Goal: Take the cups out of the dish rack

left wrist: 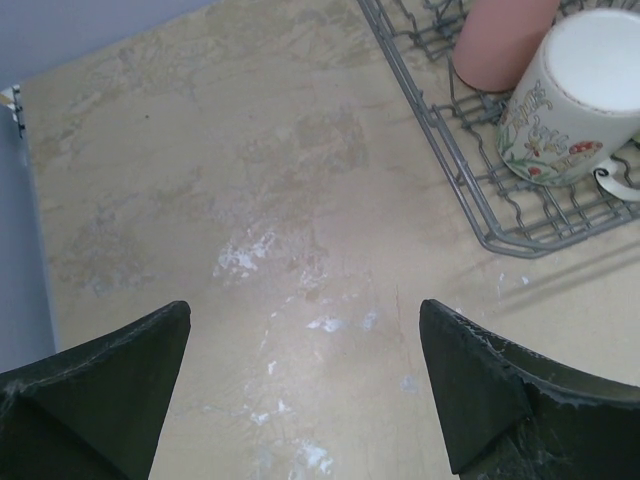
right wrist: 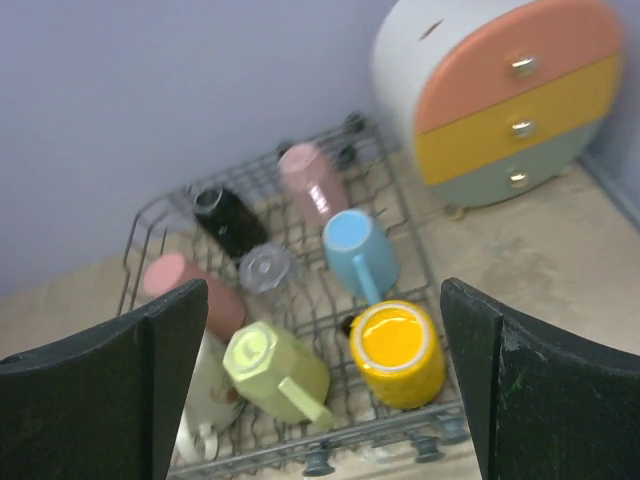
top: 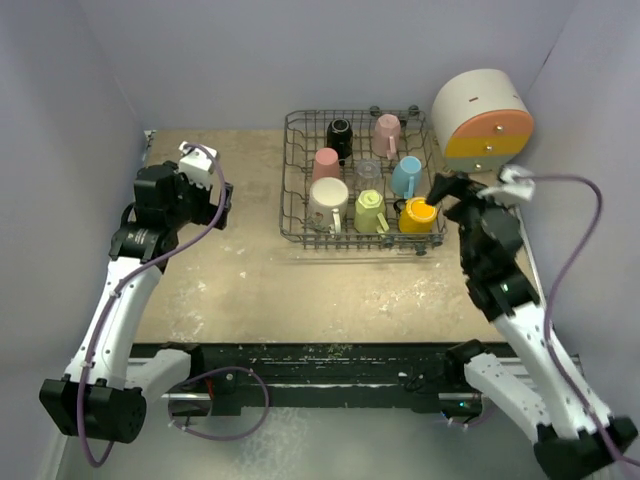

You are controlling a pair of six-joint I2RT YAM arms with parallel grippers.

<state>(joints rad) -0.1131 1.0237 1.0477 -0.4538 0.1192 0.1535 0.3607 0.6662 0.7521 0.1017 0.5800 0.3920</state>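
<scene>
Yellow-orange mug point(right wrist: 398, 355) is sitting at the near right corner of the dish rack point(top: 293, 190); right gripper point(right wrist: 322, 295), gaping empty like the left gripper point(left wrist: 305, 310), is still up and to the right of it.

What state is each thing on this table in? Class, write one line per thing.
Dish rack, loaded.
Cups, all eight in the rack, none gripped.
Drawer box, three drawers shut.
Left gripper, open, empty, over the table.
Right gripper, open, empty, by the rack.
</scene>
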